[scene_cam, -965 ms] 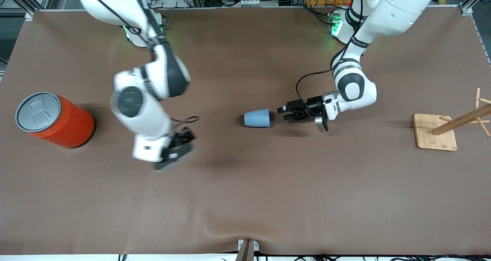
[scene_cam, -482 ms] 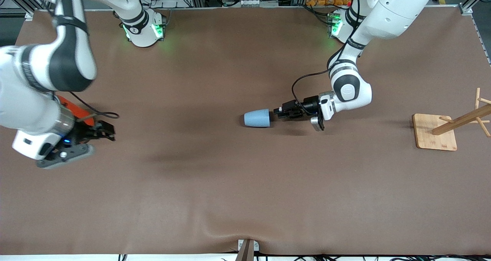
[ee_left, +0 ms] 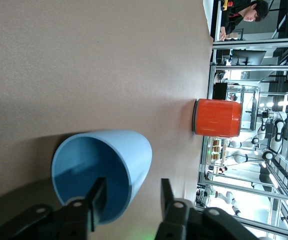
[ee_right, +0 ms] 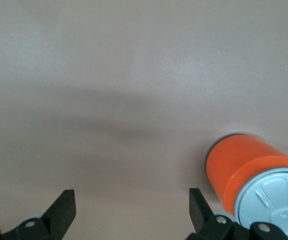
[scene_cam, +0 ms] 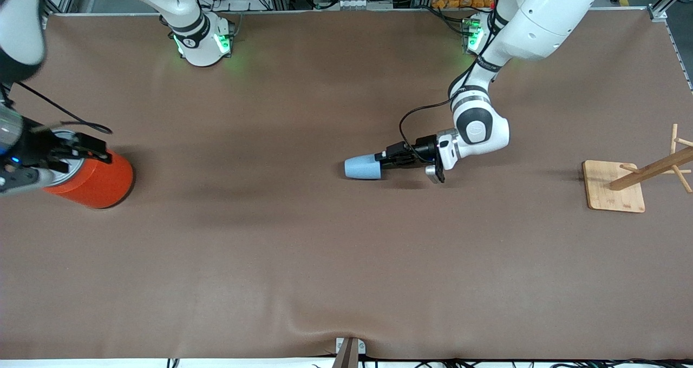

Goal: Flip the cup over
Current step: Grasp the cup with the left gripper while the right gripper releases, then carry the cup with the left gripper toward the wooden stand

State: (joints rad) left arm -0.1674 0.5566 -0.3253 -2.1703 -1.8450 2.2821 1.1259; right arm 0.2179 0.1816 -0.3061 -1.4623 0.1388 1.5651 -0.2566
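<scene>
Blue plastic, the cup [scene_cam: 363, 168] lay on its side mid-desk, not yet flipped, with the left tool [scene_cam: 385, 159] spread apart astride its rim, one finger inside, nothing clamped, while the right tool [scene_cam: 81, 146] waited open over the orange can [scene_cam: 97, 181].

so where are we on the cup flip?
Early. The light blue cup lies on its side mid-table, not yet flipped or lifted. In hand: the left claw is open at the cup's rim, one finger inside the mouth, one outside, not closed. The right claw hangs open over the orange can. Left: grasp, lift, turn it, set it down.
</scene>
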